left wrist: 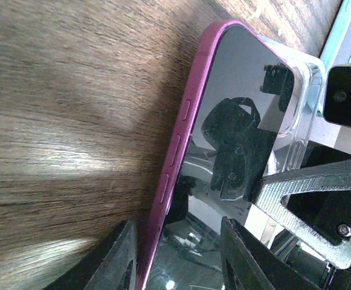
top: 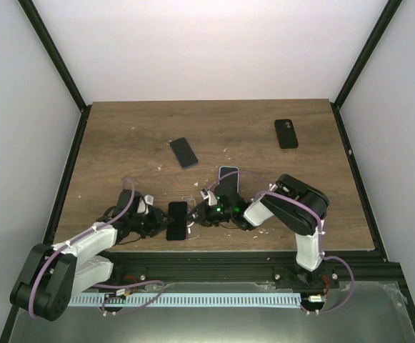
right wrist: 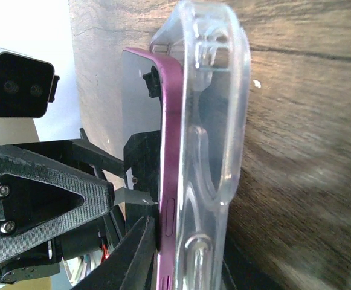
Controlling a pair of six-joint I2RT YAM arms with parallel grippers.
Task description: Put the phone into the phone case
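Note:
The phone (top: 177,220) has a black screen and a magenta frame, and lies near the table's front edge between my two grippers. In the left wrist view the phone (left wrist: 235,127) runs between my left gripper's (left wrist: 178,248) fingers, one against its magenta side, one over the screen. The clear phone case (left wrist: 305,103) hugs the phone's far edge. In the right wrist view the case (right wrist: 217,103) lies against the phone's (right wrist: 170,133) back, only partly over it. My right gripper (right wrist: 187,254) is shut on both. The grippers show from above, left (top: 158,223) and right (top: 197,214).
A dark phone (top: 183,152) lies mid-table and another dark phone (top: 286,133) at the back right. A teal-edged phone or case (top: 228,179) lies just behind my right wrist. White crumbs dot the wood. The table's front edge (top: 214,249) is close in front of both grippers.

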